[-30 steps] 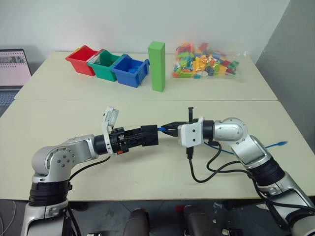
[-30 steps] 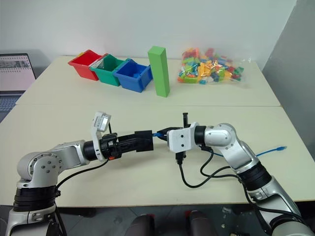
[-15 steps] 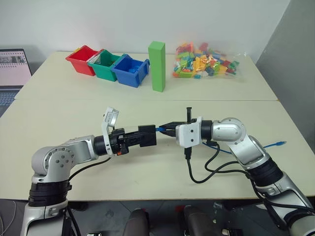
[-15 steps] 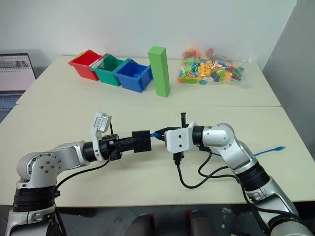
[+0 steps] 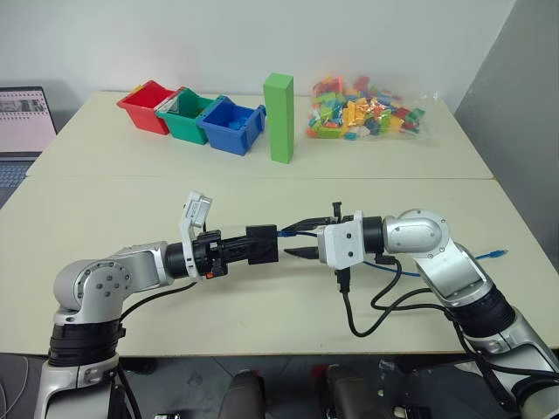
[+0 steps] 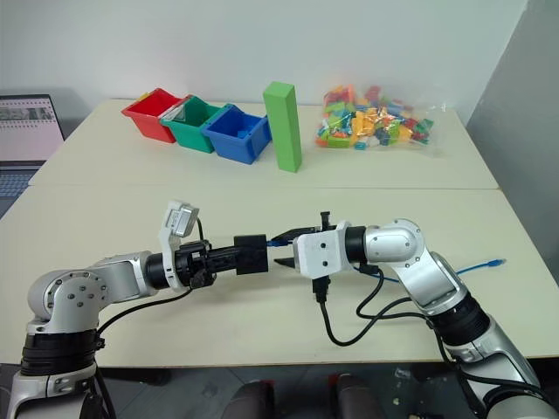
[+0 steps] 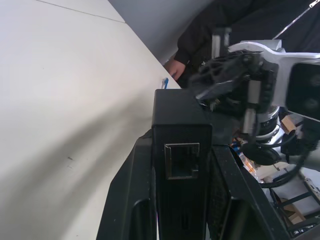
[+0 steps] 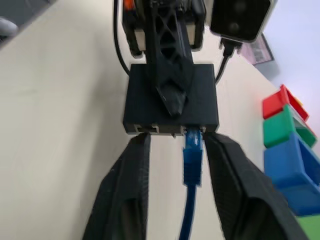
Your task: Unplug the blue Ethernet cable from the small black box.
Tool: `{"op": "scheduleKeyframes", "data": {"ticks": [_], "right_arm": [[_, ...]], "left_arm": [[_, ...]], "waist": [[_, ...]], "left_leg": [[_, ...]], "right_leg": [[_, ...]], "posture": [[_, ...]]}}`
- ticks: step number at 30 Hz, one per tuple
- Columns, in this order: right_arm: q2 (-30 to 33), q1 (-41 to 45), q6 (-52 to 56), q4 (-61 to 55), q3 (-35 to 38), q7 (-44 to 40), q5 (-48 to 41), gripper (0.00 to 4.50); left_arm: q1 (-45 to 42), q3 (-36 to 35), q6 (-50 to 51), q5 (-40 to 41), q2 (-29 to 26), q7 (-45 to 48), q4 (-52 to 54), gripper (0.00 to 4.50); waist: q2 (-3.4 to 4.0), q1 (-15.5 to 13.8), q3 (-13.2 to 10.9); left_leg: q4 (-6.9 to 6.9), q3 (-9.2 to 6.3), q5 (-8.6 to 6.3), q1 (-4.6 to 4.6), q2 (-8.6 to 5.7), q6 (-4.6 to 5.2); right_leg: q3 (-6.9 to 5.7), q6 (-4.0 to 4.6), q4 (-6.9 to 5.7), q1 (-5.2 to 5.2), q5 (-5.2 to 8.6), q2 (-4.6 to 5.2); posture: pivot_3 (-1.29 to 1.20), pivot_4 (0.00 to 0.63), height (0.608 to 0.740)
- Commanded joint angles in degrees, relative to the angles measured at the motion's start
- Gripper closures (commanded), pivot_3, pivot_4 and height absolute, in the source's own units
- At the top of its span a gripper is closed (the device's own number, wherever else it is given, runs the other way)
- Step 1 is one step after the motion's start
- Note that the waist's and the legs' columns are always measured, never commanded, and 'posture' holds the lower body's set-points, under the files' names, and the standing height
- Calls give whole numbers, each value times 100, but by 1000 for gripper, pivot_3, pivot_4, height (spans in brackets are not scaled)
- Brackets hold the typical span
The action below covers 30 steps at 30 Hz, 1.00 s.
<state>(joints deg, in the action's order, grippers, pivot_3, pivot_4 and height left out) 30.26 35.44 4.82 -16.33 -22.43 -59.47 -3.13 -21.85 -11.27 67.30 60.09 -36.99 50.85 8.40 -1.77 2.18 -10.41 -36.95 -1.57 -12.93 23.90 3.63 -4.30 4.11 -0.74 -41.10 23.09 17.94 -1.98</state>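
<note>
Blue Ethernet cable [image 8: 192, 150] plugged, right-wrist cam

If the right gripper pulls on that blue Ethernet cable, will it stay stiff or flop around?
Probably floppy: the blue Ethernet cable trails off in loose curves across the table. Its plug end looks rigid where it sits in the small black box. It seems light, so the box, clamped by the left gripper, likely won't sag.

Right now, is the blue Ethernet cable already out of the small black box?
No, the blue Ethernet cable has its plug seated in the small black box.
</note>
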Motion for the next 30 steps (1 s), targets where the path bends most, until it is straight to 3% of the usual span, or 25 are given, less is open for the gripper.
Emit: {"op": "scheduleKeyframes", "data": {"ticks": [1,5,12,30], "right_arm": [[-19,-39,1282,-562,458,-45,-944,2622],[-280,-59,3066,-633,974,220,-2275,2622],[-728,-413,5041,-457,1633,765,-3837,2622],[-1154,-593,5427,-66,1794,1342,-4426,2622]], "left_arm": [[-38,192,-130,-56,-283,482,166,3707],[62,553,-713,-488,-560,1090,345,3707],[51,654,-1285,-700,-555,1560,341,3707],[192,457,-1205,-510,-614,1692,360,3707]], "waist": [[0,-6,0],[0,-4,0],[1,-24,0],[2,23,-2]], "left_leg": [[0,0,0,0,-1,0],[0,1,0,-1,-1,0],[2,4,-1,1,-1,1],[4,6,-1,3,1,2]], "right_leg": [[1,0,0,-1,0,0],[0,0,0,0,0,0],[2,0,5,0,1,0],[4,-30,6,5,18,-5]], "posture": [[0,150,740],[0,150,740],[0,150,740],[0,150,740]]}}
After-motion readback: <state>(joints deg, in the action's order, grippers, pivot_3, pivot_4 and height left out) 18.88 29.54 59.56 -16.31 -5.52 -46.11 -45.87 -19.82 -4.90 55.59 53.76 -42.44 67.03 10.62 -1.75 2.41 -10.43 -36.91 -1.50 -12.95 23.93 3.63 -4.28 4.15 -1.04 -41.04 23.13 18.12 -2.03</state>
